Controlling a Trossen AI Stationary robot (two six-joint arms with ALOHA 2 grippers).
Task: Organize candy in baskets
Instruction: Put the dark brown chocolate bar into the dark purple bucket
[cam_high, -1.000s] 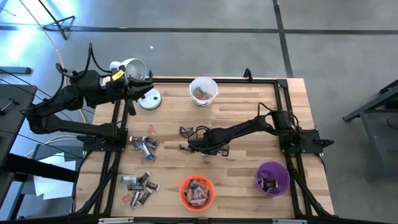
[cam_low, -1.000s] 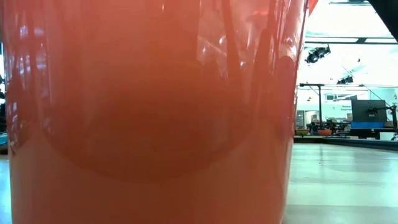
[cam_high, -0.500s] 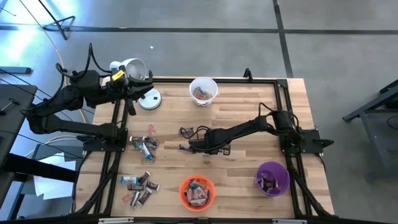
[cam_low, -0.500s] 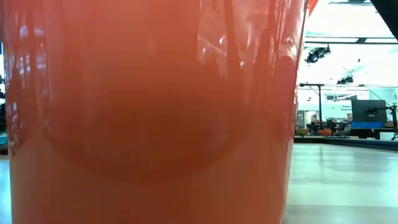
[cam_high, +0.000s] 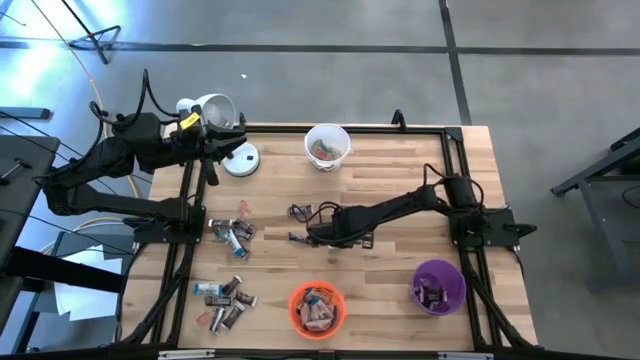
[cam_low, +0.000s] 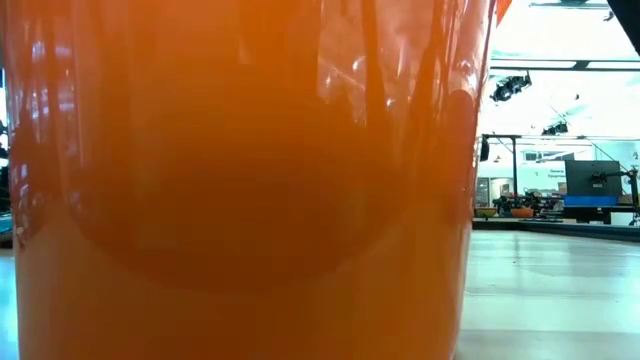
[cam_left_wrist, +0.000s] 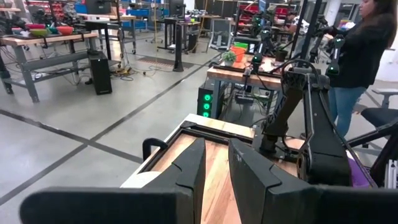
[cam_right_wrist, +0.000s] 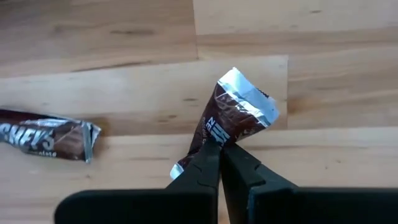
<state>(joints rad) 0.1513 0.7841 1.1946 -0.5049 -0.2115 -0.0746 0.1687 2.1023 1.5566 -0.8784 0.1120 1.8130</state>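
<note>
My right gripper (cam_right_wrist: 221, 163) points down over the table's middle (cam_high: 325, 236) and is shut on a dark brown candy bar (cam_right_wrist: 231, 121) with silver crimped ends. A second brown bar (cam_right_wrist: 43, 137) lies flat on the wood close by. More candy lies in loose heaps at the left (cam_high: 232, 232) and near left (cam_high: 225, 297). The white basket (cam_high: 327, 146) stands at the far edge, the orange basket (cam_high: 317, 308) at the near edge, the purple basket (cam_high: 438, 286) at the near right. My left gripper (cam_left_wrist: 216, 167) waits level above the far left corner, narrowly open, holding nothing. My right gripper pinches the brown bar between its two fingertips (cam_right_wrist: 208, 163) at about mid-length (cam_right_wrist: 217, 142), coming from above and lying across the bar. The bar is tilted, its silver end (cam_right_wrist: 252, 96) standing out beyond the fingers. Whether its other end (cam_right_wrist: 182, 168) touches the wood, I cannot tell.
A white desk lamp (cam_high: 225, 125) stands at the far left beside my left arm. The orange basket's wall (cam_low: 250, 200) fills the low view. Another bar (cam_high: 298, 211) lies just beyond my right gripper. A person (cam_left_wrist: 360, 56) stands in the room beyond the table.
My right gripper has risen a little off the table's middle, and its arm has lifted with it. The other candy and the baskets have stayed in place.
</note>
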